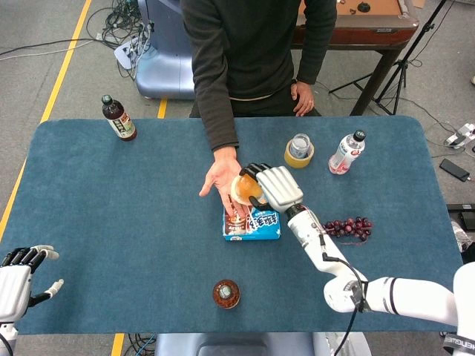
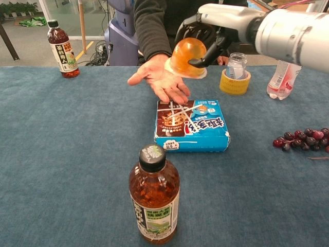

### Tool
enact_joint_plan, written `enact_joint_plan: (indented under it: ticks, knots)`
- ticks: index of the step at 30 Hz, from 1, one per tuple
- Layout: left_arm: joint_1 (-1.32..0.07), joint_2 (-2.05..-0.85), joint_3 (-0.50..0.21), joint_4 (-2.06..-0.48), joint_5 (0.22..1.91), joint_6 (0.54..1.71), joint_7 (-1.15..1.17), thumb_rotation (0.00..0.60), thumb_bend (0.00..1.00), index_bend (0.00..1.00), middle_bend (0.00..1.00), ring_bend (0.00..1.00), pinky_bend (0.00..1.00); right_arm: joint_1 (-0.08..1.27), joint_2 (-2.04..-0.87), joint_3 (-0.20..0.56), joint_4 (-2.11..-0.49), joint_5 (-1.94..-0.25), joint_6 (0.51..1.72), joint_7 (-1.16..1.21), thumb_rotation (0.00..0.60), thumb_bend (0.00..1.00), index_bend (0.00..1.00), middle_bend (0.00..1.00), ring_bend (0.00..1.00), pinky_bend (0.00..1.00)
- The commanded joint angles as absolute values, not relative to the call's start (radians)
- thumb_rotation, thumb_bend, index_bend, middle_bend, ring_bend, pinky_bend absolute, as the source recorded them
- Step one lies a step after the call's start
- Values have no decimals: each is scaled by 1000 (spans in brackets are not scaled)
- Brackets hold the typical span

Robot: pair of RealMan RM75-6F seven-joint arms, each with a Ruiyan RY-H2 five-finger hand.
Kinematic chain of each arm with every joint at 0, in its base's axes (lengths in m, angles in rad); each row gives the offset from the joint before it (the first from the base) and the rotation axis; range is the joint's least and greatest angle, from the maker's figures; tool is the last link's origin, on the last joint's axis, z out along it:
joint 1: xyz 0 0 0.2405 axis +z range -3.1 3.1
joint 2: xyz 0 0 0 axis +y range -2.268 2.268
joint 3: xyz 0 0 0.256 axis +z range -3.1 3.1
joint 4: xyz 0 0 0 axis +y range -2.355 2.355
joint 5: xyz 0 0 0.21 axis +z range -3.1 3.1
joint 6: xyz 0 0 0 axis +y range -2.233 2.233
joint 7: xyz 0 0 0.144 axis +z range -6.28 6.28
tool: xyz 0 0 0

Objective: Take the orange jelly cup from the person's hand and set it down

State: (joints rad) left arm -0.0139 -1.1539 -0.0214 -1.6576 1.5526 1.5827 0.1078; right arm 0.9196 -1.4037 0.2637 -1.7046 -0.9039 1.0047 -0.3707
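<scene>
My right hand [image 2: 205,32] is raised above the table [image 1: 89,200], its arm reaching in from the lower right of the head view. The fingers [image 2: 187,25] curl over the top of the orange jelly cup [image 2: 187,55] and the thumb presses its near side, so the cup is gripped, tilted with its wide rim toward the lower left. In the chest view the cup hangs clear of the person's hand [image 2: 160,81], which lies palm up just below and to the left of it, over the far edge of the blue snack box [image 2: 191,126]. In the head view the cup [image 1: 245,190] sits right beside that palm [image 1: 220,178].

My left hand [image 1: 21,278] shows only at the lower left corner of the head view, raised above the table edge, fingers spread and holding nothing.

A small clear jar [image 2: 236,66] stands inside a yellow tape roll [image 2: 235,83]; I cannot tell what is in the jar. A tea bottle [image 2: 153,198] full of brown drink stands nearest me, a second tea bottle [image 2: 59,49] at the far left. A clear bottle with a pink label [image 2: 280,80] stands right of the tape roll. A bunch of dark grapes [image 2: 303,138] lies on the cloth to the right of the box.
</scene>
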Motion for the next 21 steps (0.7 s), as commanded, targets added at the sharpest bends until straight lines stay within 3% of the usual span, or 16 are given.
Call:
enact_joint_plan:
  ticks: [1, 11, 21]
  knots:
    - [-16, -1155, -21, -1659, 1555, 1581, 110, 600, 171, 419, 338, 288, 204, 873, -1342, 232, -1752, -937, 1026, -358, 600, 572, 671, 577, 451, 759]
    - [-19, -1156, -18, -1670, 1562, 1576, 113, 600, 171, 419, 338, 288, 204, 799, -1302, 167, -1710, -950, 1017, -322, 600, 572, 671, 576, 451, 760]
    - [-20, -1162, -16, -1664, 1559, 1570, 114, 600, 171, 419, 338, 288, 204, 779, -1352, 125, -1575, -930, 939, -302, 600, 572, 670, 563, 451, 760]
